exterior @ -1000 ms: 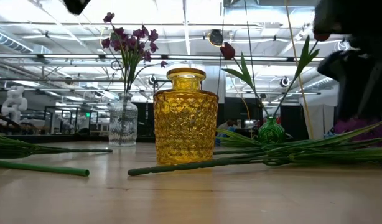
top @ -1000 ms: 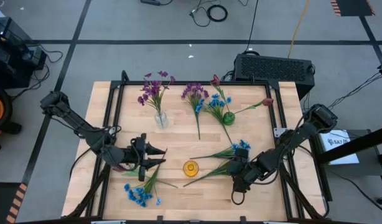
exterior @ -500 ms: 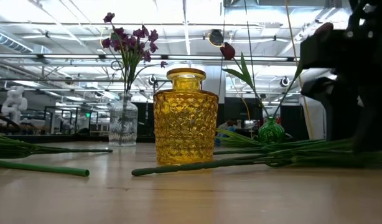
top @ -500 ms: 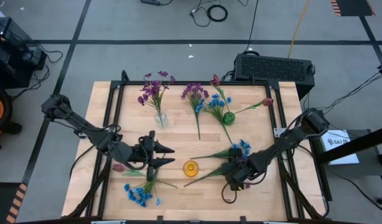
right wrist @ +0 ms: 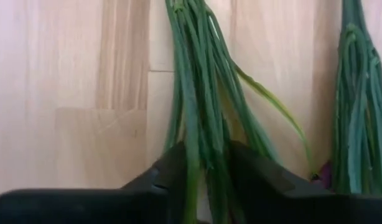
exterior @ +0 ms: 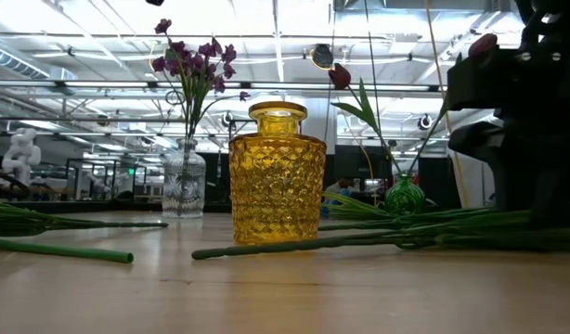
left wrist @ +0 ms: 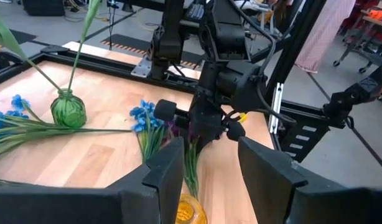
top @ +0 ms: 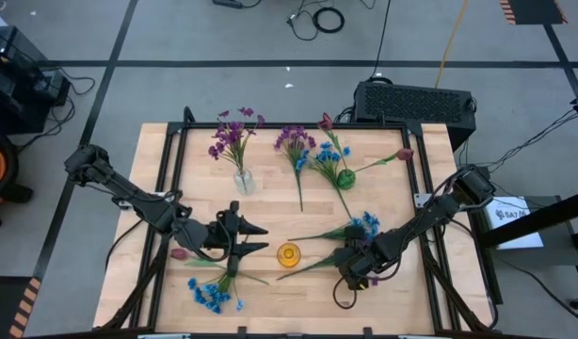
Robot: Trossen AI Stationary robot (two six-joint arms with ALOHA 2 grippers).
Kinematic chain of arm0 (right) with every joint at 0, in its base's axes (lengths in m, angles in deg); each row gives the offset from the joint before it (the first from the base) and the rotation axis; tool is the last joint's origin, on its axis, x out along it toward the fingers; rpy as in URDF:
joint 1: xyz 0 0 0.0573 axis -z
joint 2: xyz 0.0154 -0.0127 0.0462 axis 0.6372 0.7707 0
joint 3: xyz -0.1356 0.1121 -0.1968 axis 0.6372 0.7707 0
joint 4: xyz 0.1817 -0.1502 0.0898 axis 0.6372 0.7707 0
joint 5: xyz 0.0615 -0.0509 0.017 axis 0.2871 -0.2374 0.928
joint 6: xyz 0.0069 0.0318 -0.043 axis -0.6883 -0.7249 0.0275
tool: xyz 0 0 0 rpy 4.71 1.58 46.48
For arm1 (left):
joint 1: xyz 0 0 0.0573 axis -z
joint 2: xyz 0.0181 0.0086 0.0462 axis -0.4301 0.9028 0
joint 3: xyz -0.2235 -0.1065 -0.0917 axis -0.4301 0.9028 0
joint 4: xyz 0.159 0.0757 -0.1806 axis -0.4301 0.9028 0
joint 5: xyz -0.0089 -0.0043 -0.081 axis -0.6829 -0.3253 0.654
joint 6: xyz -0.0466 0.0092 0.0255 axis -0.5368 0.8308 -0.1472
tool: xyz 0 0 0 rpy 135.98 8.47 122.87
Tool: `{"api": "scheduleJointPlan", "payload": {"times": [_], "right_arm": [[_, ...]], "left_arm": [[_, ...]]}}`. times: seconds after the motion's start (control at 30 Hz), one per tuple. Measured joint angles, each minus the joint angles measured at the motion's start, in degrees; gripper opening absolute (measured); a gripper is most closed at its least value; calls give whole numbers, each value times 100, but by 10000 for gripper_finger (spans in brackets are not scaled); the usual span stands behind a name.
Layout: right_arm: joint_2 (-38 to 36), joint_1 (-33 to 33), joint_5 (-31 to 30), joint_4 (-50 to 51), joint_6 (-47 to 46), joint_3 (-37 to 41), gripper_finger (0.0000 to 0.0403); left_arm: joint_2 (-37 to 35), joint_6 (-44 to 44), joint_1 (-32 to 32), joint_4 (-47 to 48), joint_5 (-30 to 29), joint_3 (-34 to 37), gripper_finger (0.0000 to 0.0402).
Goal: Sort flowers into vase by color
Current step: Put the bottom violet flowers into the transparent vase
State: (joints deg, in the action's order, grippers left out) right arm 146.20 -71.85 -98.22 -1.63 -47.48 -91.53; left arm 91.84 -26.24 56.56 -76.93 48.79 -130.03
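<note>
My right gripper [top: 349,267] is down at the table, right of the yellow vase [top: 288,252], closing on the green stem bundle [right wrist: 200,106] of a flower that lies flat. Its blossoms are mostly hidden under the gripper; a bit of purple [left wrist: 176,128] shows. A blue flower [top: 364,224] lies just beyond it. My left gripper [top: 258,238] hovers open, left of the yellow vase, pointing at it, with nothing in it. Purple flowers [top: 231,137] stand in a clear vase [top: 243,181]. Dark red tulips [top: 325,122] stand in a green vase [top: 345,179]. My right gripper is closing on the flower's stem bundle [right wrist: 197,155] between its two fingers [right wrist: 169,171], coming steeply from above and lying across the stems. The bundle fills the gap between the fingers. The stems lie flat on the table, with the cut end [exterior: 200,253] in front of the yellow vase.
A purple sprig [top: 295,143] and a blue one [top: 322,155] lie at the far middle of the table. Another blue sprig [top: 210,294] and a red tulip [top: 180,254] lie near the front left, under my left arm. A black box [top: 413,102] stands behind the far right corner.
My right gripper has come down onto the lying stems and shifted a little toward the table's left. My left gripper has moved toward the yellow vase, staying open.
</note>
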Motion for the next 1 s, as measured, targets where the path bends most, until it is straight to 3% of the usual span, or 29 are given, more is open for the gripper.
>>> {"api": "scheduleJointPlan", "payload": {"times": [0.2, 0.33, 0.43, 0.77, 1.0], "right_arm": [[-7, 1, 84, 6, 41, 2, 12], [-2, 6, 205, 153, 106, -72, 13], [0, -34, 377, 831, 109, -370, 8], [-81, -402, 383, 2287, 109, -2062, 2], [-81, -517, 325, 2577, 99, -2638, 1]], "left_arm": [[0, 5, 0, -2, 0, 0, 158], [0, 5, 0, -2, -1, 0, 158], [0, -36, 0, -2, -3, 0, 158], [133, -141, 7, -68, -434, -33, 158], [1042, 119, 172, -58, -168, -1067, 158]]}}
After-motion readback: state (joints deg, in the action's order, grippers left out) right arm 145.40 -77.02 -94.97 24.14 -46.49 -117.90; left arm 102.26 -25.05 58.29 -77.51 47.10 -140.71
